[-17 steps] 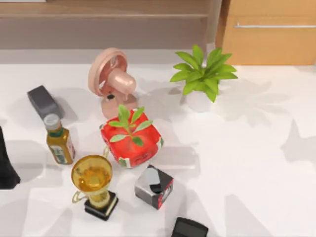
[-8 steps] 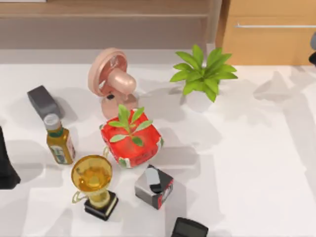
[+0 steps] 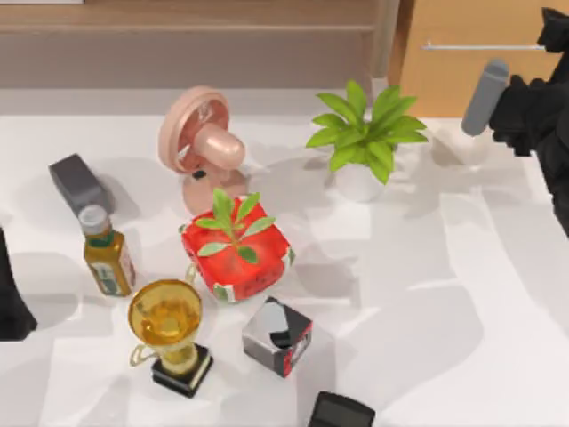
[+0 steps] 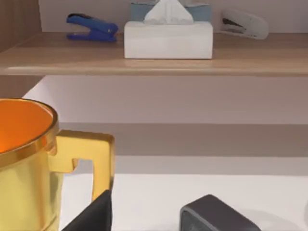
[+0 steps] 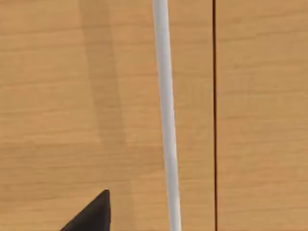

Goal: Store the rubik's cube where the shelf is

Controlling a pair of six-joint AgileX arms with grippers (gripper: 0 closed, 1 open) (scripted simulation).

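Oddly, the right claw [image 3: 553, 31] hangs at the surface's [image 3: 427, 294] far right corner by the drawer cabinet [image 3: 480, 84] (spread or pressed together, I cannot tell), the left arm [image 3: 9, 298] sits parked at the left edge, the shelf [image 3: 178, 28] runs along the far edge, and the rubik's cube, hidden from me, should be light, stiff and slick, best pinched across opposite flat faces.

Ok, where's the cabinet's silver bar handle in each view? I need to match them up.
Top view: silver bar handle lies level on the cabinet front, top right, reaching the right gripper.
Right wrist view: the handle crosses the wood as a pale bar, close up.
Left wrist view: faces the shelf and gold trophy instead; left arm parked at the table's left.
Shared landmark: the light wooden cabinet front.
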